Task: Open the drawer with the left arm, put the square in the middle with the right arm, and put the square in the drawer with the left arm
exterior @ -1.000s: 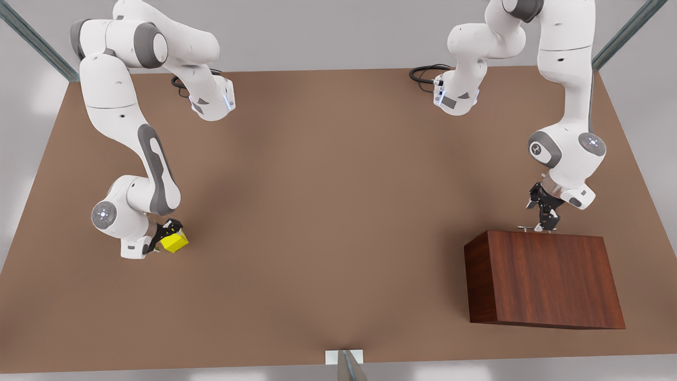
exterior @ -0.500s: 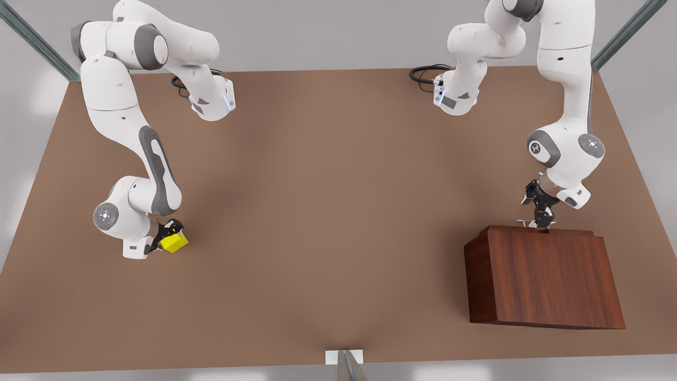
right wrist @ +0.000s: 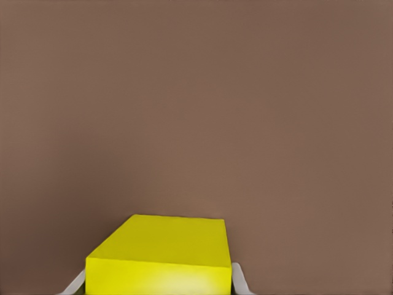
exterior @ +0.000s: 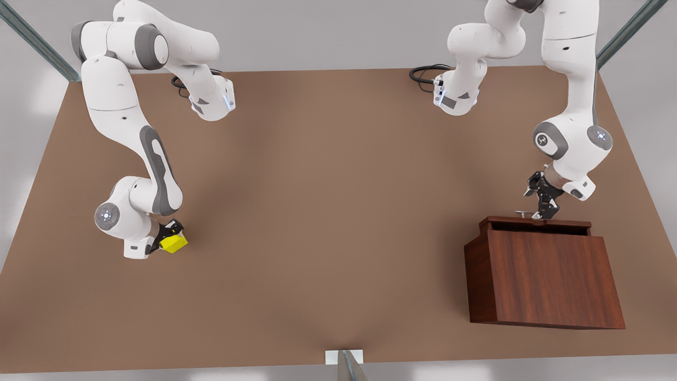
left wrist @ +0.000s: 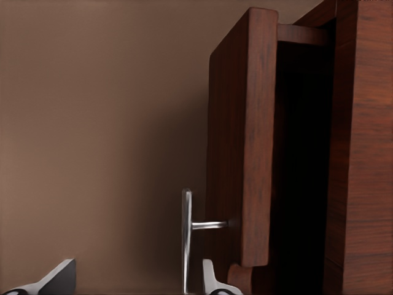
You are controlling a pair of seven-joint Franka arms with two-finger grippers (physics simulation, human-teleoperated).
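The drawer (exterior: 534, 223) is pulled a short way out of the dark wooden cabinet (exterior: 545, 280) at the front view's right, leaving a dark gap behind its front panel (left wrist: 242, 135). My left gripper (exterior: 545, 211) is at the silver handle (left wrist: 186, 239). Its fingers (left wrist: 209, 279) stand wide apart, one hooked behind the bar. At the front view's left, the yellow square (exterior: 174, 243) sits between the fingers of my right gripper (exterior: 168, 236), which is shut on it low over the table. In the right wrist view the square (right wrist: 159, 252) shows with a fingertip at each side.
The brown tabletop's middle (exterior: 328, 211) lies between the two arms. Black cables (exterior: 423, 74) curl near the arm base at the far edge. A small metal post (exterior: 346, 365) stands at the near edge.
The drawer has slid out of the cabinet toward the far side as my left gripper drew back with the handle. My right gripper and the square have barely moved.
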